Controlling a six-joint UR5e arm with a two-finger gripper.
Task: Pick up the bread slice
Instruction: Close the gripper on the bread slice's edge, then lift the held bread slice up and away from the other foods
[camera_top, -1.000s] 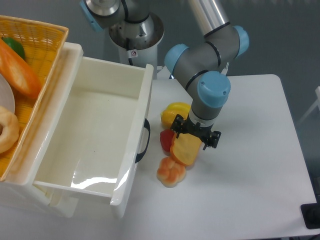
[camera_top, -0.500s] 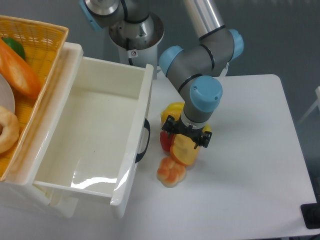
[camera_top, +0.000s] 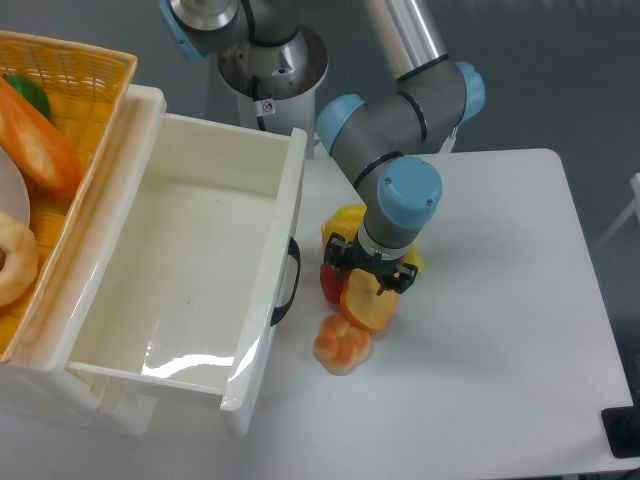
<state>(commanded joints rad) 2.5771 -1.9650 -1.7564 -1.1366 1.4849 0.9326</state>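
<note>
The bread slice (camera_top: 372, 308) is a pale orange-yellow toast piece lying on the white table (camera_top: 500, 330), its upper end leaning on a red toy (camera_top: 331, 281). My gripper (camera_top: 371, 272) points straight down directly above the slice's upper end. Its black fingers stand apart on either side of the slice and look open. The wrist hides the top of the slice.
A yellow pepper (camera_top: 345, 221) sits just behind the gripper and a knotted peach bun (camera_top: 341, 343) just in front of the slice. A white open drawer (camera_top: 190, 270) with a dark handle (camera_top: 288, 282) stands at left. A wicker basket (camera_top: 90, 90) holds a baguette (camera_top: 35, 135).
My gripper has shifted to the left and now sits over the slice's upper end. The slice and the other toys have not moved.
</note>
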